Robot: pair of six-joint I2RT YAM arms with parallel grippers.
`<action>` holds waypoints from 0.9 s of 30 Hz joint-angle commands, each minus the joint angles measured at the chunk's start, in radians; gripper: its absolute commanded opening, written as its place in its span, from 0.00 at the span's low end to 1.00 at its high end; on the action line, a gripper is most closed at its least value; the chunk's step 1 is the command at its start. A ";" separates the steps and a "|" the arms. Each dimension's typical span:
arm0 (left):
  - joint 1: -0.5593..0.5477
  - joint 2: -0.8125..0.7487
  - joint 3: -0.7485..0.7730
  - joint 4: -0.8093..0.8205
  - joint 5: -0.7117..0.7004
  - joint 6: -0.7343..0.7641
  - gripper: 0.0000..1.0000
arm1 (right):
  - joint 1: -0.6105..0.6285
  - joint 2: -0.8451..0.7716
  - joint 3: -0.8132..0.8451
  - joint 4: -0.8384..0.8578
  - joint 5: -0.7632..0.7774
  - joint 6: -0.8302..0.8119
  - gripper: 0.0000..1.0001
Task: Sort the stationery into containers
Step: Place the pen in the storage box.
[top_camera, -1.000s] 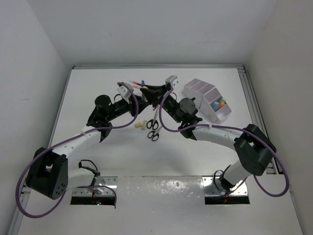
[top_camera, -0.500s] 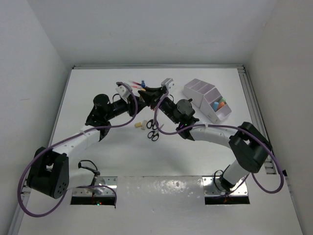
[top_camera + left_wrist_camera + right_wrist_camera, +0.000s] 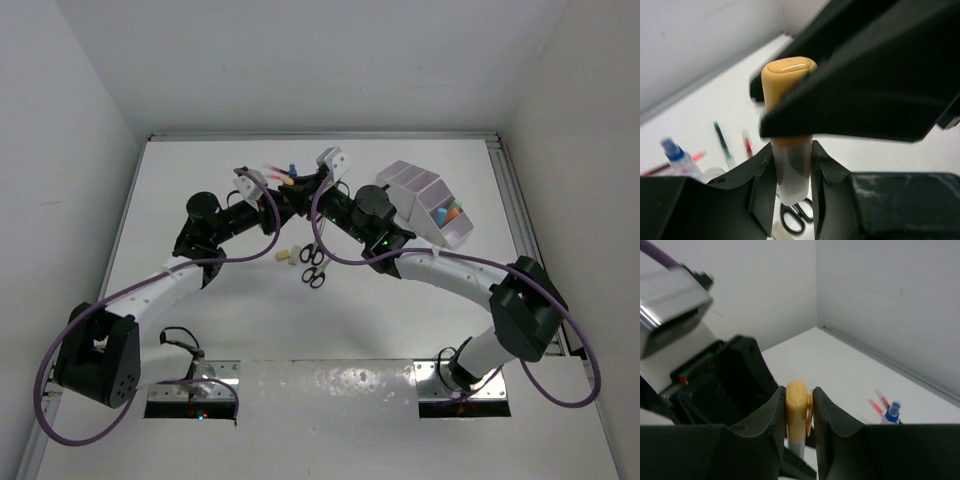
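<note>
Right fingers (image 3: pixel 766 424) nearer, around orange-capped capsule (image 3: pixel 796 401) in left fingers (image 3: pixel 761 199)

Illumination is bright, even and diffuse in all three views, apparently from overhead; the white table (image 3: pixel 180 170) and walls show no burnt-out areas. In the top view, shadows under the arms are soft and short, and mottled glare lies on the metal plate (image 3: pixel 330 385) at the near edge. The enclosure's edges bow slightly, as with a wide lens. In the left wrist view a small specular streak sits on the yellow-capped piece (image 3: pixel 789 75); the dark mass across the upper right is defocused and smeared at its left edge. The blue-capped bottle (image 3: pixel 677 157) and pens (image 3: pixel 722 142) behind are soft. In the right wrist view the near fingers (image 3: pixel 765 425) are blurred.
</note>
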 commanded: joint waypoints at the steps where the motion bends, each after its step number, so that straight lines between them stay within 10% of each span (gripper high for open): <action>1: 0.007 -0.124 0.064 0.418 0.018 0.033 0.00 | 0.006 0.023 -0.043 -0.468 -0.106 -0.016 0.25; 9: -0.005 -0.130 0.055 0.415 0.044 0.021 0.00 | -0.015 -0.005 -0.020 -0.426 -0.118 -0.013 0.27; 14: -0.010 -0.132 0.053 0.409 0.049 0.021 0.00 | -0.014 -0.018 -0.017 -0.394 -0.132 -0.007 0.00; 19: -0.019 -0.132 0.044 0.409 0.035 0.021 0.00 | -0.041 -0.040 -0.023 -0.368 -0.146 0.030 0.00; 23: -0.028 -0.136 0.030 0.397 0.038 0.048 0.40 | -0.086 -0.069 -0.034 -0.334 -0.143 0.116 0.00; 27: -0.035 -0.144 0.027 0.354 0.056 0.082 0.58 | -0.151 -0.115 -0.067 -0.264 -0.130 0.200 0.00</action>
